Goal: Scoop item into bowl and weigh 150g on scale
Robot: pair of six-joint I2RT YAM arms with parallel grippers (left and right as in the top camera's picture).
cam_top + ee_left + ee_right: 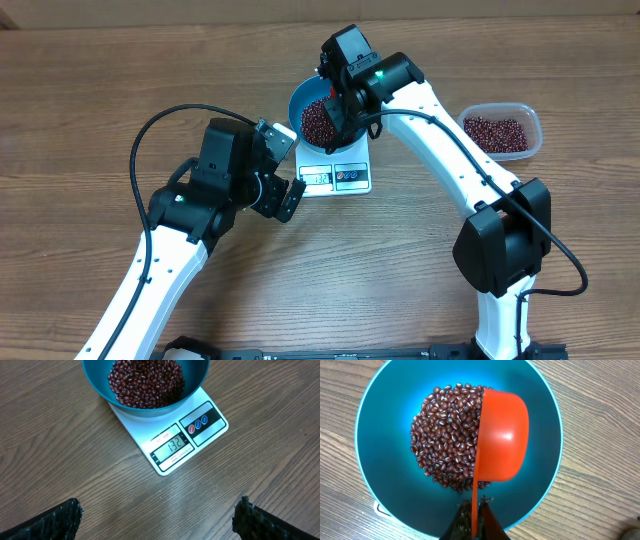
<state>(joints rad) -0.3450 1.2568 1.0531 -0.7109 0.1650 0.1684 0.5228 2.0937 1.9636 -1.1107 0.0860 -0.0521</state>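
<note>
A blue bowl [300, 100] [100, 385] [385, 485] holding a heap of dark red-brown beans [320, 122] [145, 382] [445, 445] stands on the white scale [337, 172] [137, 425], whose display [172, 446] shows numbers. My right gripper [474, 506] [340, 98] is shut on the thin handle of an orange scoop [502, 435], which is tipped on its side over the beans inside the bowl. My left gripper [159, 516] [284, 170] hangs open over bare table just to the left of the scale, with nothing between its fingers.
A clear plastic tub [528, 118] with more beans [496, 133] sits at the right, past the right arm. The wooden table [100, 90] extends on all sides. The left arm's black cable [150, 135] loops over the table to the left of the scale.
</note>
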